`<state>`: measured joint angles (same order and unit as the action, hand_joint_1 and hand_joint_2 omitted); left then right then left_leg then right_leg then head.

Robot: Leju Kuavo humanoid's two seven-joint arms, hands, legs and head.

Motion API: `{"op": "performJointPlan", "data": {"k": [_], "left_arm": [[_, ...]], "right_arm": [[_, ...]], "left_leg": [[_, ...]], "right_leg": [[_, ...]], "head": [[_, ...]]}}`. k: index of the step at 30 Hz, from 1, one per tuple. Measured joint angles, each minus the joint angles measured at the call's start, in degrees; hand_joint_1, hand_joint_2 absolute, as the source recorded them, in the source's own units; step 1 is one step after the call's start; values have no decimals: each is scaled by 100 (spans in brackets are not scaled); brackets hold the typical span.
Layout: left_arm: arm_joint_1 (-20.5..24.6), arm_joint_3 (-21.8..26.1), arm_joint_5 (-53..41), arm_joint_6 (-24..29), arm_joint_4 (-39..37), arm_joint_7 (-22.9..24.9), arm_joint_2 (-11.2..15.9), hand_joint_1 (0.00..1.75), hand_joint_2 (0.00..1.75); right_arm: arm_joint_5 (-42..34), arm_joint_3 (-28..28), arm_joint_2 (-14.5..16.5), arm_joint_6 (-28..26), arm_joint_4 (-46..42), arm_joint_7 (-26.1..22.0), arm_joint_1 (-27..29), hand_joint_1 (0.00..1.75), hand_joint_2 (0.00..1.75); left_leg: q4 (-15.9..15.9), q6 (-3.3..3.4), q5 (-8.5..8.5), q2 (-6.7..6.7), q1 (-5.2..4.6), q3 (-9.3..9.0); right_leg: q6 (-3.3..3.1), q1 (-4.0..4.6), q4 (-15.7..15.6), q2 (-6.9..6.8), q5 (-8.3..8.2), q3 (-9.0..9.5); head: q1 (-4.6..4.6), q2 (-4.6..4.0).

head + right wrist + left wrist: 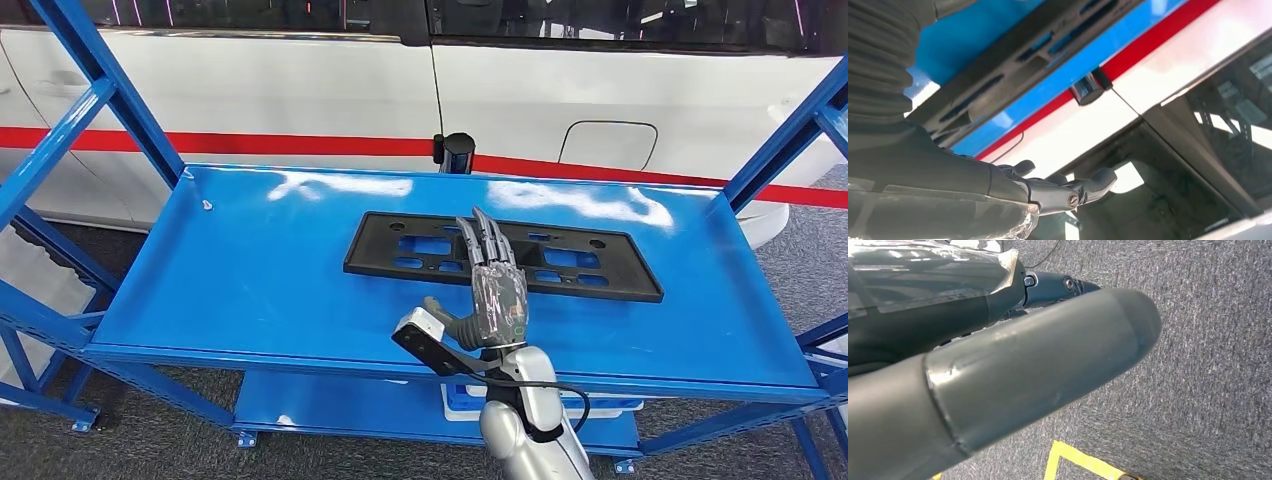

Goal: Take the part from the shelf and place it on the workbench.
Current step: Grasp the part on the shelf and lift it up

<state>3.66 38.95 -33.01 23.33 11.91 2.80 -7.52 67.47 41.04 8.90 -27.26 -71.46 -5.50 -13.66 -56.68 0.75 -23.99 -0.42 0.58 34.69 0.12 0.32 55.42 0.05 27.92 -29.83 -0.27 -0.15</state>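
the flat black rectangular plastic part with cut-out slots (500,255) lies flat on the upper deck of the blue metal shelf (250,270), toward the middle and slightly to the rear. the right hand (493,290) is stretched out above the part's near middle, fingers (487,240) straight and close together, thumb out to the side; it has hold of nothing, and whether the fingertips touch the part cannot be told. in the right wrist view the right hand (998,190) shows extended fingers with the part (1013,65) lying apart from them. the left hand (998,385) hangs over grey carpet floor (1208,365); its thumb is straight, and how far it is open cannot be told. a white vehicle body with a red stripe (300,100) stands behind the shelf.
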Motion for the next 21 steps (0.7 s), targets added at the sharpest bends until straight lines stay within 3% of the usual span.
{"op": "performJointPlan", "data": {"k": [8, 13, 21], "left_arm": [[0, 1, -84, -41, 0, -22, 2, 0, 0], [4, 0, -274, -109, 0, -46, 6, 0, 0], [15, 0, -544, -146, 0, -11, 23, 0, 0]], "right_arm": [[58, -29, 68, 4, 363, 196, -113, 0, 175], [248, -387, 135, -208, 1094, 515, -475, 0, 175], [1186, -1312, 175, -536, 2310, 1533, -1314, 0, 175]], "left_leg": [[0, 0, 0, 1, 0, 0], [0, 0, 1, 0, 0, -3], [-1, -1, 3, 0, -1, -8]], "right_leg": [[0, 0, 0, 0, 0, 0], [1, -1, 0, 0, -1, 3], [1, -2, 0, 0, -5, 7]], "head": [[-1, 0], [-1, 0], [-1, 0]]}}
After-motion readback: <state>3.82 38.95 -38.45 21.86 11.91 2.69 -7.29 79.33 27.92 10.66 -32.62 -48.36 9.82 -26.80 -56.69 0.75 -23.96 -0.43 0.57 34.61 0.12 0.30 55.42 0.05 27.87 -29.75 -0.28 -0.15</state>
